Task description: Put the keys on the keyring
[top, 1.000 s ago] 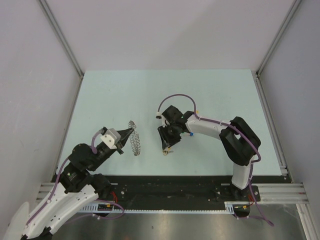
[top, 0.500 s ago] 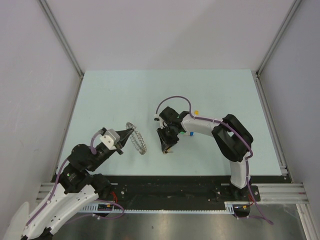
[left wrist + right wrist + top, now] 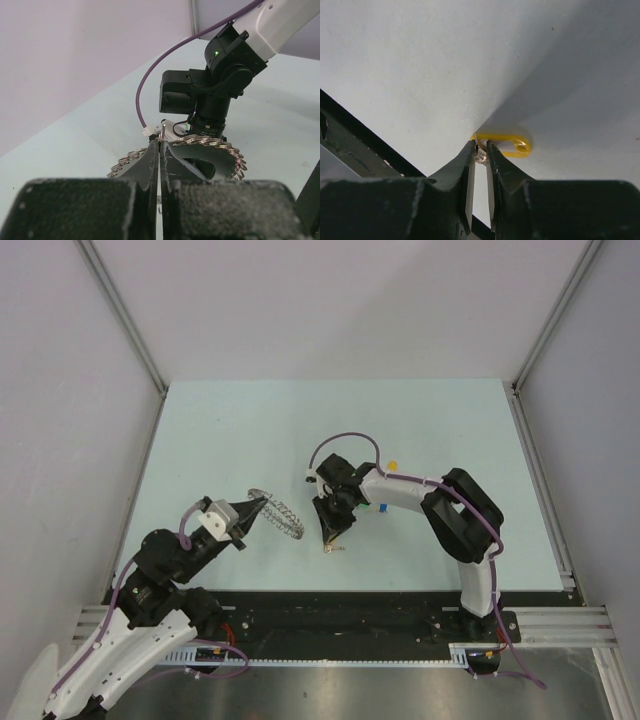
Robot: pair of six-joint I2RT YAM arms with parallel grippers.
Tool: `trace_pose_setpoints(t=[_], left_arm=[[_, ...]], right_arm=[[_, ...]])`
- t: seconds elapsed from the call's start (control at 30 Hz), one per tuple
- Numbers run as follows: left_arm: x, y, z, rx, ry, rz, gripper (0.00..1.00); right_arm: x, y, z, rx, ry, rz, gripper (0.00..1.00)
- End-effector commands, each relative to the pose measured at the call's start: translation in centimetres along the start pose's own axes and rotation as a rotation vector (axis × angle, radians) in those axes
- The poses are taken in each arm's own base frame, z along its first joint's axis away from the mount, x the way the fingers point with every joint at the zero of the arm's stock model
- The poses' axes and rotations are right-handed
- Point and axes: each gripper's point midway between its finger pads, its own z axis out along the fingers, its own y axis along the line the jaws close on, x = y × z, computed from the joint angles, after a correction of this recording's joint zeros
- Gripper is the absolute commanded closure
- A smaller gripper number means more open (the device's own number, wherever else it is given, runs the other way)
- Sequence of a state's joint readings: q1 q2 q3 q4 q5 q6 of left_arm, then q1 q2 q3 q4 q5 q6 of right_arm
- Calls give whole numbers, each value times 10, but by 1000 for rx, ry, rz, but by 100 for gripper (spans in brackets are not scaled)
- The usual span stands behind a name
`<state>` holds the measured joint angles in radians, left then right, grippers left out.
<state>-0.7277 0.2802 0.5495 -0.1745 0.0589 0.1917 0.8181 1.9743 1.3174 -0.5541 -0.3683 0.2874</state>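
Observation:
My left gripper (image 3: 257, 508) is shut on the rim of the keyring (image 3: 281, 514), a large coiled silver ring held above the table and reaching toward the right arm. In the left wrist view the keyring (image 3: 210, 142) fans out past the closed fingertips of the left gripper (image 3: 160, 144). My right gripper (image 3: 335, 534) points down at the table near the front edge. In the right wrist view the right gripper (image 3: 481, 149) pinches the silver end of a yellow-headed key (image 3: 512, 143) that lies on the table. That key (image 3: 335, 548) shows below the fingers from above.
A yellow key (image 3: 392, 465) lies behind the right forearm, and a blue and green bit of key (image 3: 382, 507) peeks out under it. The table's black front edge (image 3: 330, 595) runs just below both grippers. The right arm's wrist (image 3: 220, 75) is close ahead of the keyring.
The left gripper turned the keyring from upright to a flatter tilt and swung its free end right toward the right gripper. The right arm shifted slightly left and lower over the key.

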Motion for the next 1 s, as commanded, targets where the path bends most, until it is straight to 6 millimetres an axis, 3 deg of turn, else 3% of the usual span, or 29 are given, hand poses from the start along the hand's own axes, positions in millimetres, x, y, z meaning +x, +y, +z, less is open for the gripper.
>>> trace_pose_setpoints(t=[0.0, 0.13, 0.23, 0.43, 0.67, 0.7, 0.87, 0.9, 0.97], left_arm=[[-19, 3, -1, -6, -74, 8, 100], [-20, 3, -1, -5, -74, 6, 100], [-20, 2, -1, -3, -74, 8, 100], [-20, 1, 0, 3, -77, 6, 100], [-20, -5, 2, 39, -82, 7, 100], [-19, -6, 2, 44, -80, 5, 100], [-20, -17, 6, 103, -92, -9, 100], [-21, -19, 7, 117, -96, -12, 100], [-20, -26, 10, 157, -97, -12, 100]], right_arm=[[-6, 8, 1, -5, 0, -27, 85], [-3, 9, 4, 1, 14, -41, 89], [-4, 9, 3, 11, 8, -51, 99], [-13, 13, -14, 45, -49, -141, 100], [-34, 25, -55, 154, -228, -360, 100], [-39, 33, -69, 144, -278, -383, 100], [-45, 45, -103, 138, -449, -476, 100], [-47, 52, -122, 136, -509, -518, 100], [-45, 56, -132, 125, -567, -550, 100]])
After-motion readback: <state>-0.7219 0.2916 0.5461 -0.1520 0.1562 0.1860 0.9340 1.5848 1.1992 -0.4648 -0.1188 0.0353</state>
